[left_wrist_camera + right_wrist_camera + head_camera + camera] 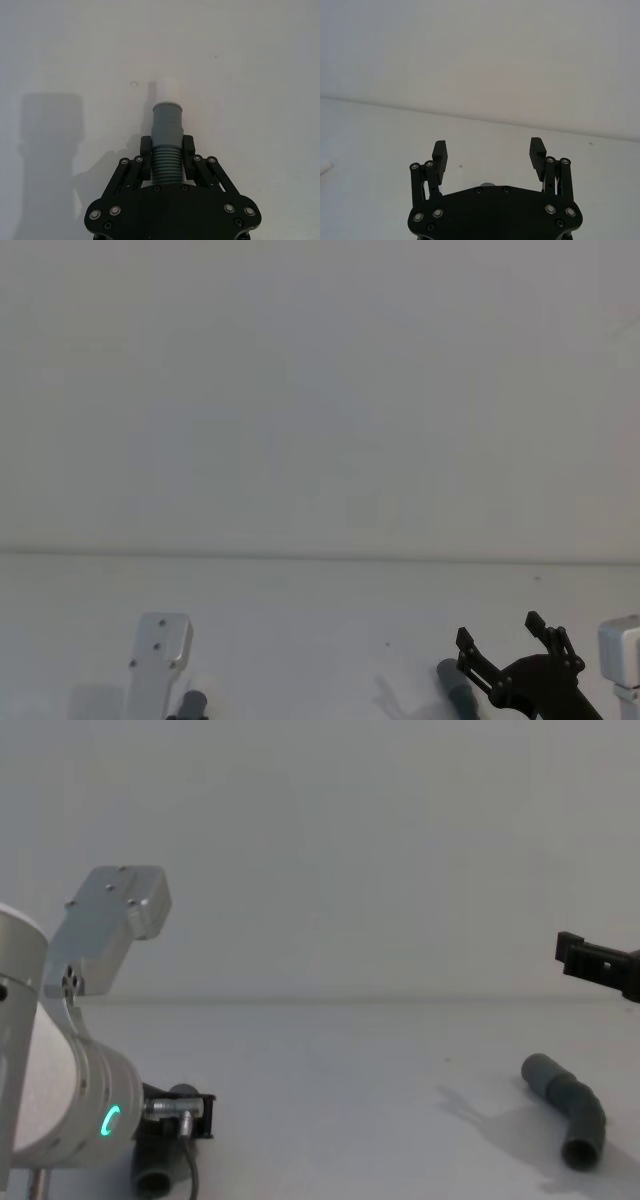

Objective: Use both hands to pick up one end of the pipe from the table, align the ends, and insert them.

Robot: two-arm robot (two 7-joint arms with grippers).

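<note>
Plain white table [320,630] w/ a bare pale wall [320,390] behind, nothing else around.

Left side: left gripper [167,145] is low by the near edge of the table. Its jaws are clamped tight on the ribbed middle of the white-tipped pipe piece [167,122]. The grey cuff and the narrower white tip [169,90] stick out past the fingers, pointing away from the wrist. Piece sits close over the table and throws a shadow on it; can't tell if it touches. In the chest view the left arm [60,1090] is big at the left edge, w/ a green light ring [108,1120] on its joint.

Right side: right gripper [488,149] has its jaws wide apart, holding nothing. From the chest view it's up in the air at the right edge, clear of the table. The second pipe piece [568,1100] lies flat on the table below it, not touching it. It's dark grey and bent in the middle, w/ one open cuff facing the robot and the other end angled away to the left. In the head view that far end is just left of the open jaws.

The two pieces are well apart, one on each side of the table.
</note>
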